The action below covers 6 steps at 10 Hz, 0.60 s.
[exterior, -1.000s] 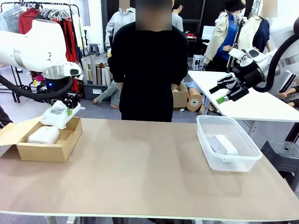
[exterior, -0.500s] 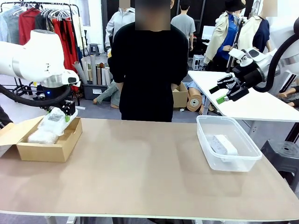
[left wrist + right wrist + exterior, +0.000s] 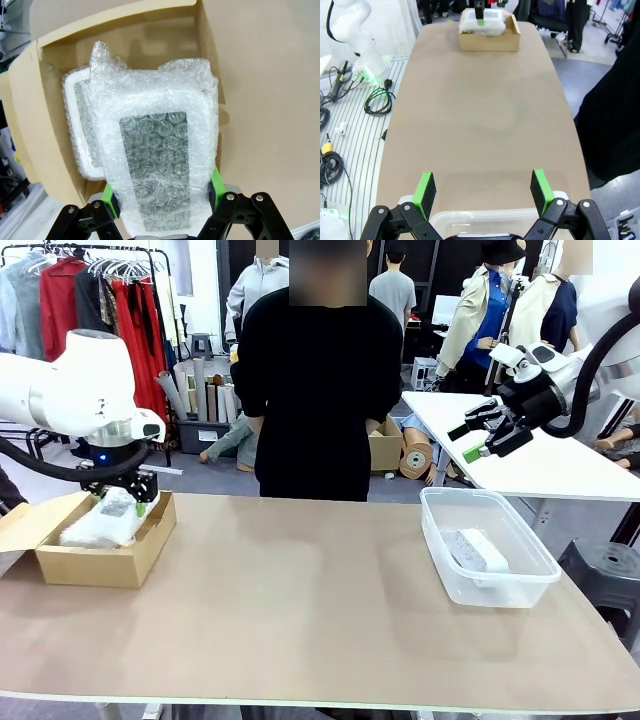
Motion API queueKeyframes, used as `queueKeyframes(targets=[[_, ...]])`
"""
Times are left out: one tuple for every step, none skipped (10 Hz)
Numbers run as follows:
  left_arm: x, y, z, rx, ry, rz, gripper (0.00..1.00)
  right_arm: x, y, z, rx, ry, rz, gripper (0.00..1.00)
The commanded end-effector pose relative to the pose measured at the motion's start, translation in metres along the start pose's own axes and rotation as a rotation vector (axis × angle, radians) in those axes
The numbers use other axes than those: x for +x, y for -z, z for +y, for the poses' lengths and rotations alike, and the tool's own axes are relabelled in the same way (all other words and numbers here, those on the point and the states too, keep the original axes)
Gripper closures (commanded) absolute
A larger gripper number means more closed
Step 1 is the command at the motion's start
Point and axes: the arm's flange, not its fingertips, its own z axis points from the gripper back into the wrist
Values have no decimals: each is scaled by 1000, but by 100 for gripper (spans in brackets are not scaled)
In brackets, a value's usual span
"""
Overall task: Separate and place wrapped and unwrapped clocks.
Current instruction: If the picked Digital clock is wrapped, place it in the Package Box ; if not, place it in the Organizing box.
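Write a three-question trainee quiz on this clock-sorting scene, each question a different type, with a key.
1. True or false: the left gripper is shut on a bubble-wrapped clock.
2. Where does the unwrapped clock lie?
A. in the cardboard box
B. in the clear plastic tub
C. on the bare table
3. Fill in: the right gripper hangs above the tub with its jaws ____.

Key: 1 true; 2 B; 3 open.
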Motion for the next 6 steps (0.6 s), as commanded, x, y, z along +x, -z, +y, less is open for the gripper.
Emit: queueKeyframes(targets=[[0,7,6,33,-30,-6,100,3,-1,1,-3,-5,1,0],[1,13,5,21,-32,10,100,3,-1,1,-3,-5,1,0],[2,18,3,19,-24,20,100,3,-1,1,-3,-5,1,0],[2,22,2,16,-24,26,100,3,-1,1,-3,-5,1,0],[4,23,1,14,-22,29,100,3,-1,1,-3,-5,1,0],[5,25,0,7,-19,32,100,3,-1,1,-3,-5,1,0]])
